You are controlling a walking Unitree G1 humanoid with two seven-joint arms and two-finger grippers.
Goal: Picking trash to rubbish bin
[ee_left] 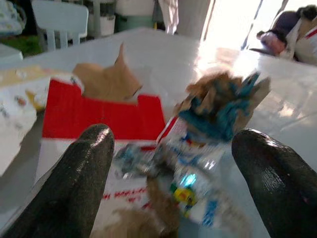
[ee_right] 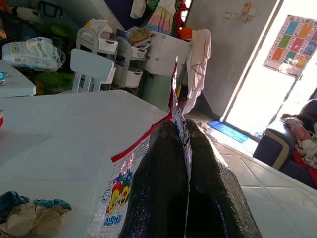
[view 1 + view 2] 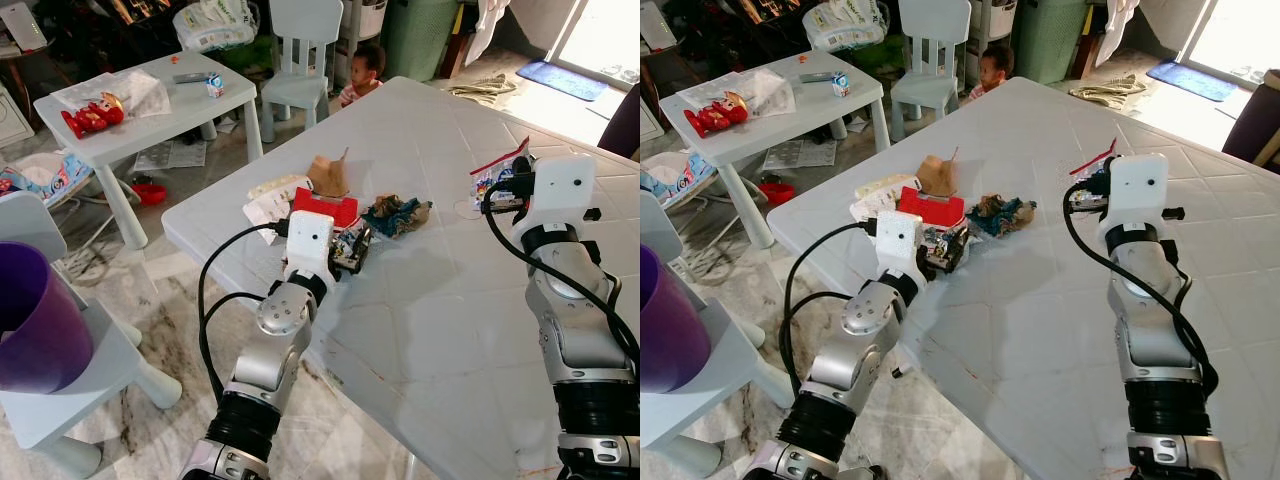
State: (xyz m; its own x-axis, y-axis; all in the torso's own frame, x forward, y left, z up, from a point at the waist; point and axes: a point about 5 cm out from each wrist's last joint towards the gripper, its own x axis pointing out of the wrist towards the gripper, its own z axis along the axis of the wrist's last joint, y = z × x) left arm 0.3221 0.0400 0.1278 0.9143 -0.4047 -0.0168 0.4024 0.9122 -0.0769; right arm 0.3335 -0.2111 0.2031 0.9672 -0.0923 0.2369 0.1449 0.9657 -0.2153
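Table: a large white table [image 3: 470, 330] carries a cluster of litter near its left edge.
Litter pile: a red-and-white carton [image 3: 322, 209], a torn brown paper piece [image 3: 328, 175], a white printed wrapper [image 3: 268, 200] and a crumpled blue-and-brown wad [image 3: 396, 216] lie close together, some touching.
Small crumpled wrapper: a shiny scrunched wrapper [image 1: 183, 163] lies just below the wad and against the carton's edge.
Left gripper: the left gripper [image 1: 173, 183] is low over the table at the near side of the pile; its fingers [image 1: 74, 183] are spread wide with the crumpled wrapper between them, and they hold nothing.
Right gripper: the right gripper [image 2: 185, 173] is lifted above the table's right part, well apart from the pile; its fingers are pressed together on a snack packet [image 2: 116, 193], clear with red trim and coloured print, which hangs from them.
Surroundings: a small white table [image 3: 140, 120] with a red toy [image 3: 92, 113] stands beyond the left edge, with a white chair [image 3: 300, 50] behind it and a child [image 3: 362, 72] past the far rim.
Near left: a purple bin [image 3: 35, 320] rests on a white stool [image 3: 90, 385] beside the robot.
In the way: the carton and wad crowd the left gripper's spot.
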